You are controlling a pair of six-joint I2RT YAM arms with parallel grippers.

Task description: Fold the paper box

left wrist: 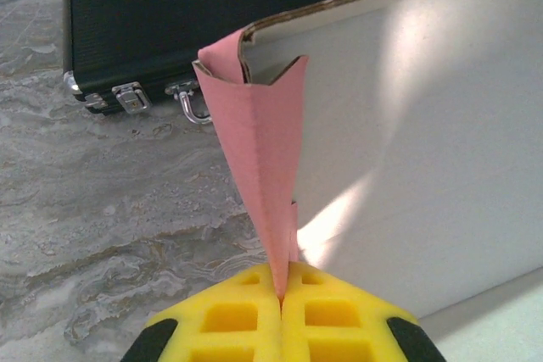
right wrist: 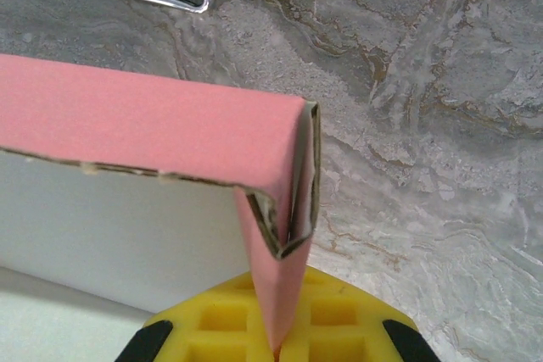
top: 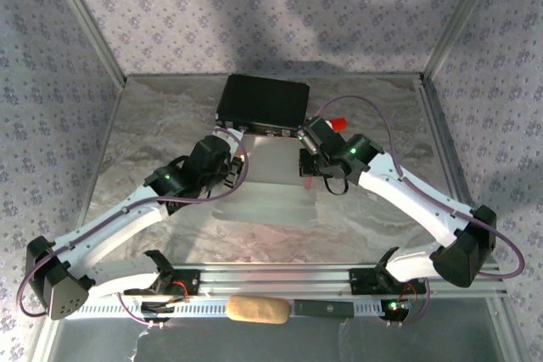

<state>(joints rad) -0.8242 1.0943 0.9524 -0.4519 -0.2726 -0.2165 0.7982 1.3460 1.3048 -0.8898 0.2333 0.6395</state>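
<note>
The paper box (top: pixel 273 182) sits mid-table between the two arms, just in front of the black case (top: pixel 263 101). From above it is washed pale by glare, so its outline blurs into the shiny table (top: pixel 386 209) and its far corners are covered by the wrists. In the left wrist view the paper box (left wrist: pixel 407 125) shows a raised wall, whitish inside with a raw brown cut edge. A salmon-pink corner flap narrows downward into a wedge. The left gripper (left wrist: pixel 281 294) has its jaws pressed together on the tip of that wedge, between yellow pads (left wrist: pixel 237 320). In the right wrist view the paper box (right wrist: pixel 144 116) shows a pink outer face along the top, a pale inside below and a frayed edge. The right gripper (right wrist: pixel 276 347) has its jaws clamped on the folded corner flap there. The box's lower panels run out of frame in both wrist views. The case's far side is cut off too, and the red block (top: pixel 338 124) is a small sliver.
</note>
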